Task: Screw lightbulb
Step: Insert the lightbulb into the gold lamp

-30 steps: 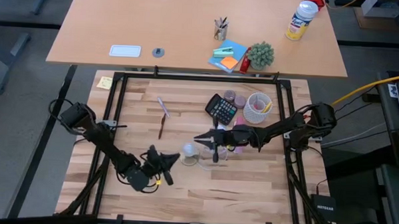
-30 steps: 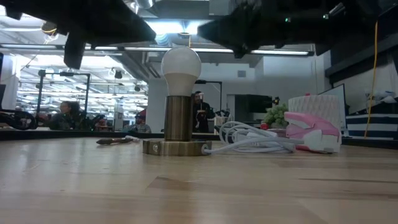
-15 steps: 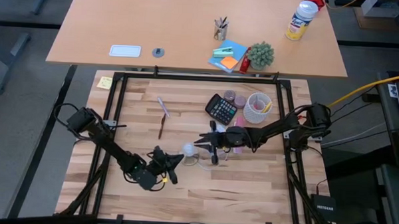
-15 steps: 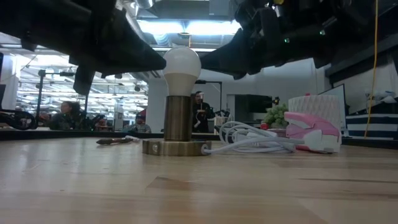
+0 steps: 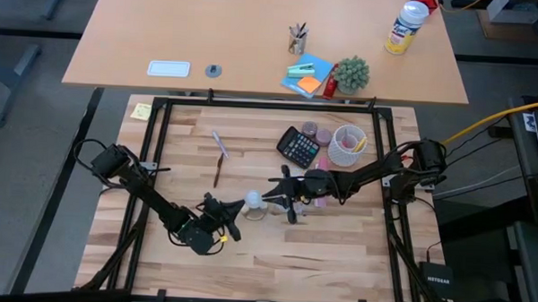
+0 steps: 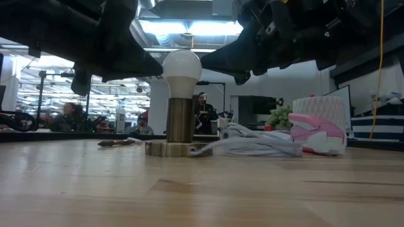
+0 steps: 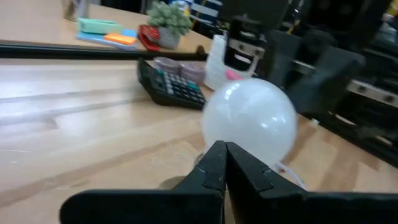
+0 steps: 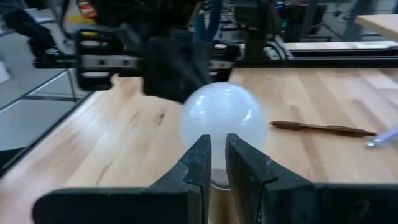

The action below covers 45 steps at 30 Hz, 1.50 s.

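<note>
The frosted-white rounded lightbulb (image 5: 253, 201) stands upright in a brass-coloured cylindrical socket on a round flat base (image 6: 179, 147), near the middle of the butcher-block wooden tabletop (image 5: 207, 131). In the low view the lightbulb (image 6: 182, 70) sits directly on top of the socket column.

The left gripper (image 5: 231, 223) lies just beside the lightbulb, on the side toward the tabletop's near edge and left side. Its two dark fingers (image 7: 219, 163) are pressed together with no gap and grasp nothing; in the left wrist view the lightbulb (image 7: 250, 121) fills the space just beyond the fingertips. Compared with one second ago, the left gripper has moved lower.

The right gripper (image 5: 282, 197) is just beside the lightbulb on its right side. Its fingers (image 8: 200, 163) stand a narrow slit apart; nothing is seen between them, and the lightbulb (image 8: 219, 119) appears just beyond their tips. Contact with the glass cannot be determined. Since one second ago the right gripper has shifted slightly toward the near edge and closer to the lightbulb.

The looped white cord (image 6: 252, 144) trailing from the socket base now lies flatter and more blurred than in the earlier low view, and the lightbulb has moved slightly.

A black calculator (image 5: 299, 148) lies toward the far right of the tabletop, well apart from the lightbulb. A brown pen (image 5: 218, 172) lies left of centre.
</note>
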Each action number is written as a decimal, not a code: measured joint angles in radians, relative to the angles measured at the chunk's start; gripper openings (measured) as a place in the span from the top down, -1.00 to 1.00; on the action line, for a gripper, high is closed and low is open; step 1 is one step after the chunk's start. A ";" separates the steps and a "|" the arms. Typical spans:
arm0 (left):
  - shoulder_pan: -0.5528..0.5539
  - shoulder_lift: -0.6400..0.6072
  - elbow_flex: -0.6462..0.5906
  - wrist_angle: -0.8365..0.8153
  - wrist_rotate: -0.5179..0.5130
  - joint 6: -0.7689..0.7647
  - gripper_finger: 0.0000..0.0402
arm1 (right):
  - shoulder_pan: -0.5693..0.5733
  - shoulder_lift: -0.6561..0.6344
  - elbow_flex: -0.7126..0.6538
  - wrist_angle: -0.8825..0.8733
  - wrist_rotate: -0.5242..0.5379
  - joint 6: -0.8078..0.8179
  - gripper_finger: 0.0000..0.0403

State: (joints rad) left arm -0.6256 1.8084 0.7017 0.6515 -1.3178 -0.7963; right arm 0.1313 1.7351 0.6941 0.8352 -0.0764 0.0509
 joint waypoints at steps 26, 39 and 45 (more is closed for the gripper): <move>-0.055 -0.070 0.002 0.052 -0.122 0.159 1.00 | 0.000 -0.089 0.000 0.103 0.026 -0.011 0.75; -0.043 -0.005 0.002 0.093 0.054 0.062 1.00 | -0.001 -0.089 0.000 -0.046 0.188 -0.109 0.75; -0.020 -0.003 0.002 0.093 0.055 0.066 1.00 | -0.001 -0.070 0.000 -0.060 0.163 -0.108 0.75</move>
State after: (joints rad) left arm -0.6452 1.8057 0.7033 0.7448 -1.2633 -0.7300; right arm 0.1307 1.6648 0.6941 0.7754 0.0861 -0.0574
